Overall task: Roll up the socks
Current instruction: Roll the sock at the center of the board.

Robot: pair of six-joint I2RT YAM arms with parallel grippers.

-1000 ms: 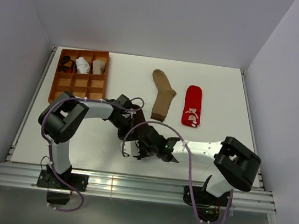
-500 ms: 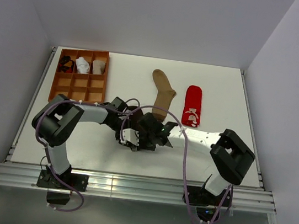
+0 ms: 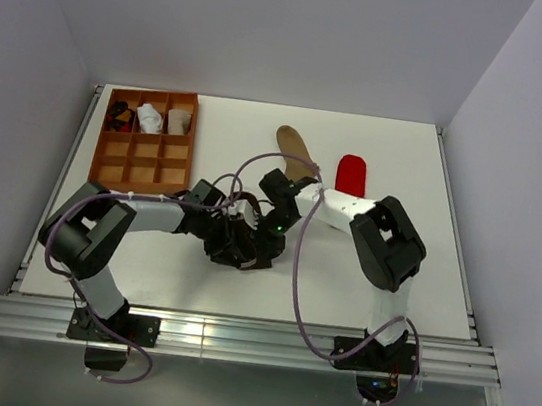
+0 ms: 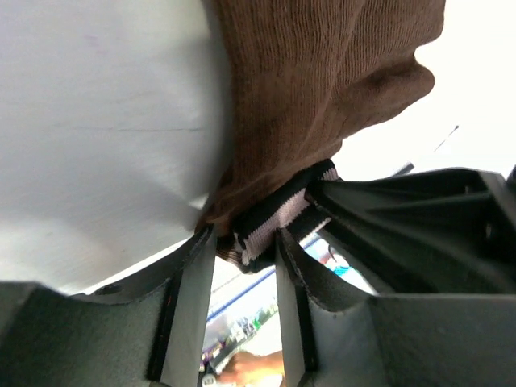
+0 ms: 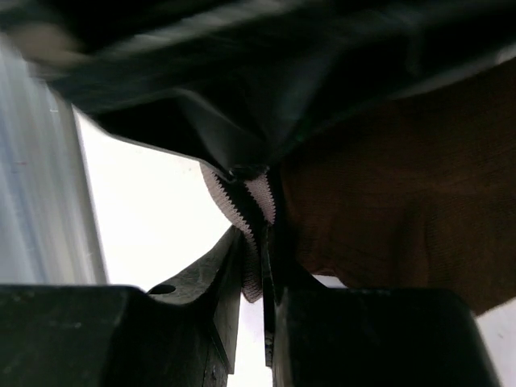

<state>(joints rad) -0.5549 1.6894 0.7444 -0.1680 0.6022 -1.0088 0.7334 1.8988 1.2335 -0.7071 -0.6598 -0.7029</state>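
Your right gripper point(image 5: 260, 250) is pressed together on the edge of the striped cuff point(image 4: 270, 222) of the dark brown sock point(image 4: 322, 105). Your left gripper point(image 4: 242, 258) stands parted, with the same cuff lying loosely between its fingertips and light showing below it. The sock is bunched at that pinch, near the middle of the white table point(image 3: 142, 261), right where the two wrists meet. By the look of it, the first sock is mid-roll, at a handover of the cuff from one side to the other. Your next move probably needs the left jaws either clear of the fabric or set again lower on the bundle, with a firm right pinch so the cuff does not slip and the roll fall open. Farther back, the tan sock point(image 3: 294, 144) and the red sock point(image 3: 352, 172) lie unrolled, both partly covered by the right arm, and the wooden tray point(image 3: 115, 151) sits at the far left. From above, the brown sock is hidden under the grippers, so how tightly it is rolled, or whether it is lifted, cannot be told. A dark, blurred housing crowds the right wrist view, and the toe end is cut off in both close views.
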